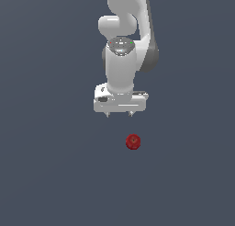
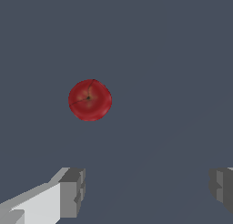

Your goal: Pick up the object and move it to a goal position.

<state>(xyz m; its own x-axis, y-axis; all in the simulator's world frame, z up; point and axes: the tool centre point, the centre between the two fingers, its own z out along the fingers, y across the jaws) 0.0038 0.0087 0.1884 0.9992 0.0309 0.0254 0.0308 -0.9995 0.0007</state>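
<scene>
Flat slate-grey ground (image 1: 46, 174) fills both views, with no edge or marking to break it. Going from the exterior view's left toward its right, that side of the scene holds only this plain surface until the middle, where the white arm (image 1: 120, 59) hangs down from the top of the picture. At its lower end sits the claw (image 1: 119, 115), a wide white block with two short fingertips (image 1: 108, 115) pointing downward and set well apart, so the claw is open and holds nothing. A little further toward the exterior view's right, and lower in the picture than the fingertips, lies the apple (image 1: 133, 142), small, dark red and roughly round, much smaller than the claw. It rests apart from the claw, touching neither finger. In the wrist view the apple (image 2: 89, 100) shows a small dark dimple with faint lines running out from it. Both grey finger pads (image 2: 73, 193) appear at the picture's edge with a wide gap between them, and the apple lies outside that gap, closer to one pad than the other.
</scene>
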